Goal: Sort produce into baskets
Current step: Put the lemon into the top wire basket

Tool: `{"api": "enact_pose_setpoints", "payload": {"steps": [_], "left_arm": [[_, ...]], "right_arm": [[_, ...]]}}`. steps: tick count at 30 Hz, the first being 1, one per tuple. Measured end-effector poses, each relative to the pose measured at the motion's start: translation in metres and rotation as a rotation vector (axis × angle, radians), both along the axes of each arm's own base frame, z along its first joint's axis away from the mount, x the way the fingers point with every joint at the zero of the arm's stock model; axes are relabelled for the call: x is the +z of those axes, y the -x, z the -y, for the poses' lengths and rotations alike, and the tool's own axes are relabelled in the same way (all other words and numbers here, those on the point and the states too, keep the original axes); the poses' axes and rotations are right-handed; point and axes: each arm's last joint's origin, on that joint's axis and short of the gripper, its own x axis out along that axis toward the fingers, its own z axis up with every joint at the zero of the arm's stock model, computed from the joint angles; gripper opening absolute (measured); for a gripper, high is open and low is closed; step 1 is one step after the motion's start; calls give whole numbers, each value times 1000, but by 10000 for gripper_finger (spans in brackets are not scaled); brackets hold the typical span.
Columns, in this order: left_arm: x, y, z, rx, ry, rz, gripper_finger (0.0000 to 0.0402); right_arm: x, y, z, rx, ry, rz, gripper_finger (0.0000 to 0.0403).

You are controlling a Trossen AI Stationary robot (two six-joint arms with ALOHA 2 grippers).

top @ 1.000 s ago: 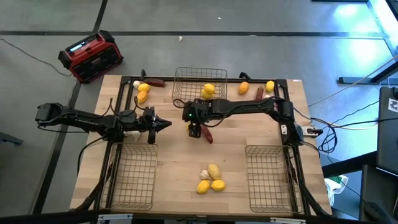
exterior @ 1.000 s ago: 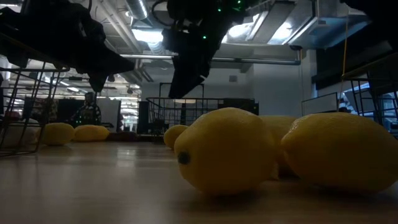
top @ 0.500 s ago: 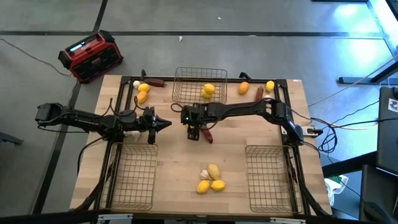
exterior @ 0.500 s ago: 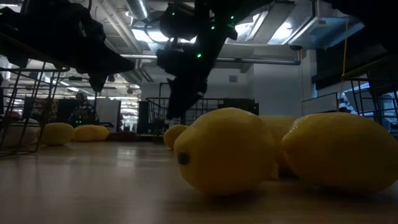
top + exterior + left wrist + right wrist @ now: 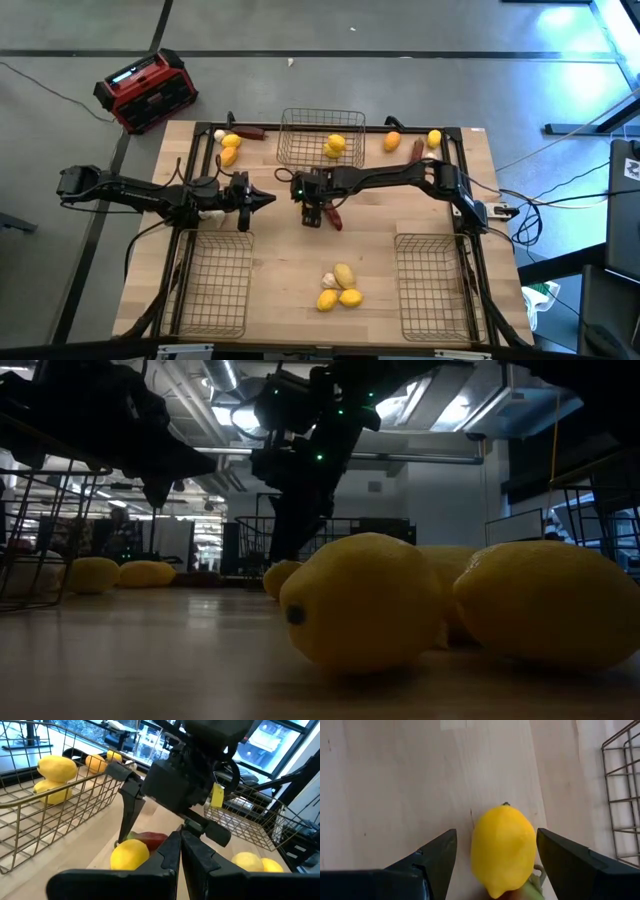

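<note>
Right hand [image 5: 495, 865] released, fingers either side of yellow lemon [image 5: 503, 847] on table [image 5: 395, 780]; left hand [image 5: 268, 199] clenched

The table [image 5: 380, 250] is pale blond wood with a faint straight grain. On it lie bright yellow lemons [image 5: 340, 285], a white garlic bulb [image 5: 328, 281] at the near cluster, and a dark red chili [image 5: 331, 215] in the middle. Far right sit an orange fruit [image 5: 392, 141] and a yellow one [image 5: 434, 138]. The three wire baskets [image 5: 321, 137] are thin grey metal (golden in the left wrist view). Both arms are black. A red-and-black box [image 5: 147, 91] stands on the grey floor.
</note>
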Motion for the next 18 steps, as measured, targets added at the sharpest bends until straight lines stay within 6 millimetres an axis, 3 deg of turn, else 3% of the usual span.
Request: {"api": "enact_pose_setpoints", "payload": {"steps": [18], "left_arm": [[0,0,0,1,3,1,13]], "right_arm": [[-33,7,0,-11,-8,-40,269]]}}
